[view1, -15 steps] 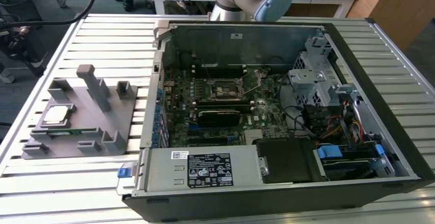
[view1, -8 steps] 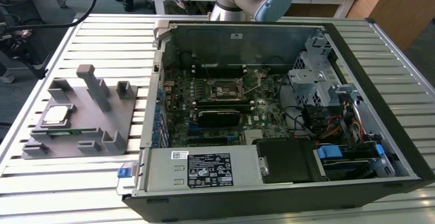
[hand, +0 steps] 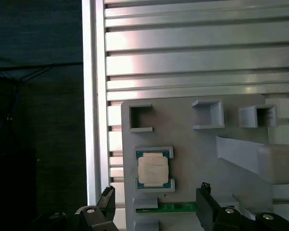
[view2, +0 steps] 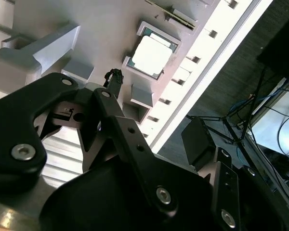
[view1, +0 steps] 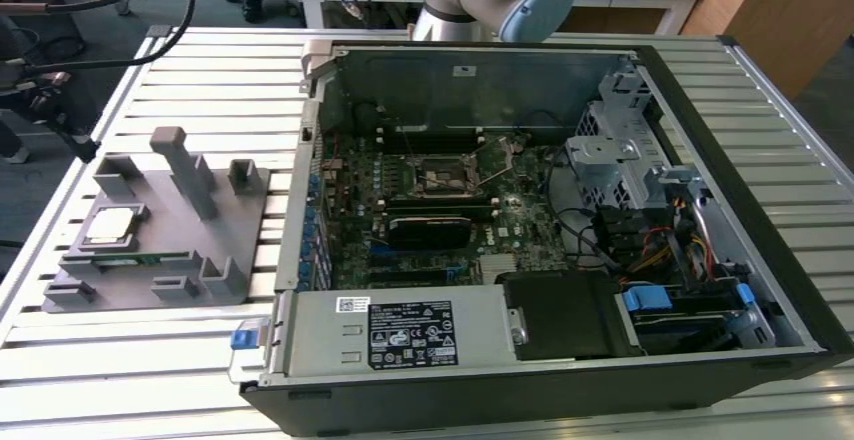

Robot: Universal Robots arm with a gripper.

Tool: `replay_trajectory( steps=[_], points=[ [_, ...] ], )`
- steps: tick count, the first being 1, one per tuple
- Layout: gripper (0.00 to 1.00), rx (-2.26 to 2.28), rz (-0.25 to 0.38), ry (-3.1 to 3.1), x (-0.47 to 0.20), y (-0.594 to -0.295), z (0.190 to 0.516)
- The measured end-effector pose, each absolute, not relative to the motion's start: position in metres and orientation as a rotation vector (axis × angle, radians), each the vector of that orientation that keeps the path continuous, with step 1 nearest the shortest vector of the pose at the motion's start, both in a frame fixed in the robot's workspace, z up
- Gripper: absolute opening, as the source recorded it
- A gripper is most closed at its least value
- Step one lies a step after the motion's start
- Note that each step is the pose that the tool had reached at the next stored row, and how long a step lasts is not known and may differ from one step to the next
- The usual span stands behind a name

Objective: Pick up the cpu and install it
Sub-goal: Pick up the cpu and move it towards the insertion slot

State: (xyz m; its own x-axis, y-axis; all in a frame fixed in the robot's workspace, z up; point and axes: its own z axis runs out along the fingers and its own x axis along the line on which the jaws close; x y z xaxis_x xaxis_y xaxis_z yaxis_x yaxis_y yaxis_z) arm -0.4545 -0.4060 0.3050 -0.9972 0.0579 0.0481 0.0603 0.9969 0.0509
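Cpu [hand: 152, 171] lies flat in a framed recess on the grey holder [hand: 197, 154], silver top up. Claw [hand: 156, 191] hangs over the holder, spread wide and empty, one finger to each side of the cpu and not touching it. Green memory stick [hand: 171, 207] sits in a holder slot just beside the cpu. In the exterior view, the open computer case [view1: 534, 80] stands on the slatted tabletop [view1: 174, 360] to the exterior view's right of the holder, with its motherboard socket [view1: 441, 173] exposed. An arm joint [view1: 501, 0] shows beyond the case.
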Motion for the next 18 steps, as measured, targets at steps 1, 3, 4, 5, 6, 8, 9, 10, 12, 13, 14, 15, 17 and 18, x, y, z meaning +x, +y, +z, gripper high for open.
replay_trajectory(
  steps=[1, 3, 4, 5, 6, 8, 9, 10, 12, 13, 14, 15, 17, 18],
  points=[
    [0.76, -0.091, -0.082, -3.093, -0.455, -0.406, 0.303],
    [0.76, -0.088, -0.082, -3.092, -0.455, -0.406, 0.300],
    [0.76, -0.080, -0.082, -3.093, -0.455, -0.406, 0.298],
    [0.76, -0.068, -0.082, -3.093, -0.455, -0.406, 0.297],
    [0.76, -0.054, -0.082, -3.093, -0.455, -0.406, 0.296],
    [0.76, -0.020, -0.081, -3.092, -0.455, -0.406, 0.293],
    [0.76, -0.005, -0.080, -3.092, -0.455, -0.406, 0.291],
    [0.76, 0.008, -0.080, -3.091, -0.454, -0.407, 0.290],
    [0.76, 0.012, -0.082, -3.091, -0.455, -0.408, 0.288],
    [0.76, 0.012, -0.084, -3.091, -0.455, -0.409, 0.287],
    [0.76, 0.012, -0.087, -3.091, -0.455, -0.410, 0.286],
    [0.76, 0.012, -0.091, -3.091, -0.455, -0.410, 0.285],
    [0.76, 0.012, -0.097, -3.091, -0.455, -0.410, 0.284],
    [0.76, 0.013, -0.098, -3.091, -0.455, -0.410, 0.283]
  ],
)
